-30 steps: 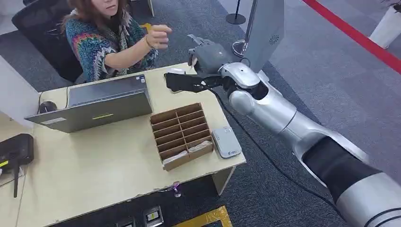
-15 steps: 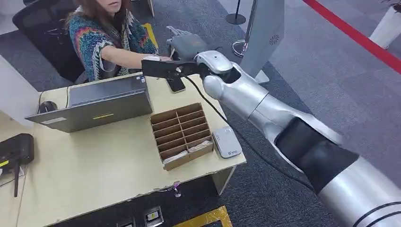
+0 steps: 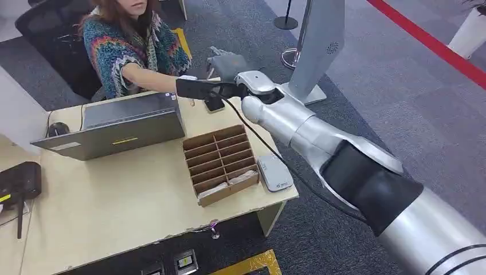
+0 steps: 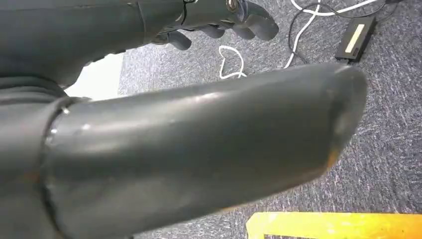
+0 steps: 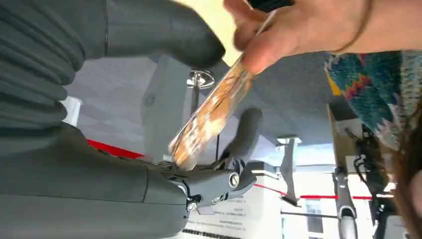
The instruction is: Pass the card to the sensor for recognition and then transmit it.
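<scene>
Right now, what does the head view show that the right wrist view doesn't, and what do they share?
The head view alone shows the desk with the laptop, the brown divided box and the white card reader. The right wrist view alone shows the card close up, pinched at one end by the person's hand, its other end among the right hand's fingers; who bears it I cannot tell. Both show the right hand meeting the person's arm.
</scene>
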Available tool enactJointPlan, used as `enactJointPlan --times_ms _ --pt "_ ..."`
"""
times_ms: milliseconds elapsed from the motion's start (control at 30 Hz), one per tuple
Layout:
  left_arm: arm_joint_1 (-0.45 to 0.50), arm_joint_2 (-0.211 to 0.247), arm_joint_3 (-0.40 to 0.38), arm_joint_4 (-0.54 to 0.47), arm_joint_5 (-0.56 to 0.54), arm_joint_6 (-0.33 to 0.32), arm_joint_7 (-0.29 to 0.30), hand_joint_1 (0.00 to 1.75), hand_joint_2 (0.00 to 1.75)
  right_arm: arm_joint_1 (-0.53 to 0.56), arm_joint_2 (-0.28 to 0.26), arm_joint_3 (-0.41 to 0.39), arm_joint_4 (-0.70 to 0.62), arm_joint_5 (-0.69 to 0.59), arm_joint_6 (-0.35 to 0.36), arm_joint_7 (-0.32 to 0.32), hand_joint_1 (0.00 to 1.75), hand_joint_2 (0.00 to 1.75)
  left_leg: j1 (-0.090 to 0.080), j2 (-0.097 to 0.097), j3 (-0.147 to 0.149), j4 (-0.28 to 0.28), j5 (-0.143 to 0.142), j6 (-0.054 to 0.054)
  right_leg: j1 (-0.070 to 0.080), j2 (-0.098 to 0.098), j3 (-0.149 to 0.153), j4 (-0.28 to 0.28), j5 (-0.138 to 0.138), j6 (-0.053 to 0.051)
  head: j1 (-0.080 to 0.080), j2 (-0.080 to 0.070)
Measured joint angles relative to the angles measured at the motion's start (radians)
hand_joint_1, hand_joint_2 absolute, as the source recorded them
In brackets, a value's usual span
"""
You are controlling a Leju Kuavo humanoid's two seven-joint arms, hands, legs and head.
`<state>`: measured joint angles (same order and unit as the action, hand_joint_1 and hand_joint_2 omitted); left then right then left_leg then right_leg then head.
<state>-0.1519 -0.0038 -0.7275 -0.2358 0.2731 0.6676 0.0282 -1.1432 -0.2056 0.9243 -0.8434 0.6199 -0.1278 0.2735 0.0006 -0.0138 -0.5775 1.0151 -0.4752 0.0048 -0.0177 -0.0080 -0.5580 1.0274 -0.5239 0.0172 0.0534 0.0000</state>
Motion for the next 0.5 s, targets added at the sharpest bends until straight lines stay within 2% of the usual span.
enactJointPlan --times_ms 233,400,500 --pt "0.000 0.002 0.000 0.000 0.003 0.001 0.007 0.00 0.00 0.000 0.000 0.001 0.025 -0.004 -0.063 0.000 0.00 1.75 0.000 0.000 0.000 0.000 0.000 0.000 0.000 0.001 0.000 0.000 0.000 0.000 0.000 0.000" --pt "0.001 0.003 0.000 0.000 0.010 0.004 0.008 0.00 0.00 -0.004 -0.005 -0.010 0.026 -0.021 -0.143 0.004 0.00 1.75 0.000 0.001 0.001 0.000 0.000 0.000 0.000 0.001 0.000 0.000 0.000 0.000 0.000 0.000" --pt "0.006 0.003 0.000 0.000 0.025 0.015 0.008 0.00 0.00 0.000 -0.026 -0.027 -0.014 -0.053 -0.230 0.006 0.00 1.75 0.000 0.001 0.001 0.000 0.000 0.000 0.000 0.002 0.000 0.000 0.000 0.000 0.000 0.000"
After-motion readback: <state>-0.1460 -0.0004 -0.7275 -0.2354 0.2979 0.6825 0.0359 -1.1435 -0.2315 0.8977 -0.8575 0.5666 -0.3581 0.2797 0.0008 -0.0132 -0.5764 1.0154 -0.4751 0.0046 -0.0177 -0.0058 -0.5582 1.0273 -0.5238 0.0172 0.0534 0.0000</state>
